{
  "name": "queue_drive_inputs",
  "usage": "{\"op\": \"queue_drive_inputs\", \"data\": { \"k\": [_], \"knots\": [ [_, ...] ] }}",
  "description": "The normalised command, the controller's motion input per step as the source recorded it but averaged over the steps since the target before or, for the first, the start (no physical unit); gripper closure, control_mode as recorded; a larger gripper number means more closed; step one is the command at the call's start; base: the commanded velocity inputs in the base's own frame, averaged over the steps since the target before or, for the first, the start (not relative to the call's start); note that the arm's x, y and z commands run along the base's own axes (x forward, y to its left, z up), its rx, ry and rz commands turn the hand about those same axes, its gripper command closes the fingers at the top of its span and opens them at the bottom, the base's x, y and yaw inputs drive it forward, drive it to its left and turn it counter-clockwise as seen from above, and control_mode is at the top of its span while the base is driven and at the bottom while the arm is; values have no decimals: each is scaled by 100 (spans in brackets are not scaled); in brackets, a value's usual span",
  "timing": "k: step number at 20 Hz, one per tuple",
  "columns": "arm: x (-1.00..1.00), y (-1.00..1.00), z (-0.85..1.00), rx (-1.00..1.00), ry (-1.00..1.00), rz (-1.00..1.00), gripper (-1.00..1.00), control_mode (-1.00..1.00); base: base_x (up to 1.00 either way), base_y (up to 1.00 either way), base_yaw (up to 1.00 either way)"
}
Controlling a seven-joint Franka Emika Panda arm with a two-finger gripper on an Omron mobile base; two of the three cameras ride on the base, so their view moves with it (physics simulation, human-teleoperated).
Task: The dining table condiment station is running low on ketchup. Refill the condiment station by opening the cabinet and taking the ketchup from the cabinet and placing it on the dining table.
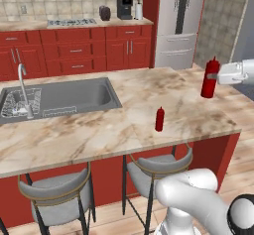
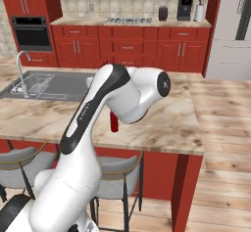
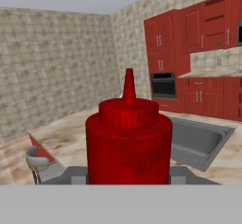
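My gripper is shut on the ketchup, a slim red squeeze bottle held upright in the air in front of the dining table. In the hand view the ketchup stands close in front, nozzle up, with the marble top beyond. A second, similar red bottle stands on the table near its front edge, and the arm partly hides that bottle in the right base view. The red wall cabinet hangs across the room, its shelves showing beside an open door.
An inset steel sink with a faucet takes up the table's left part. Two grey stools stand under its front edge. A steel fridge and red base cabinets line the far wall.
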Motion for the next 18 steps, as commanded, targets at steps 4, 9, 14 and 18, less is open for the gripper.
{"op": "queue_drive_inputs", "data": {
  "k": [4, 9, 14, 18],
  "knots": [
    [75, -16, -48, -1, 0, 9, 100, -100, 0, 0, 0],
    [61, -9, -49, -6, -3, 4, 100, -100, 0, 0, 0],
    [45, -4, -50, -9, -9, 0, 100, -100, 0, 0, 0],
    [34, -2, -45, -8, -14, 0, 100, -100, 0, 0, 0]
  ]
}}
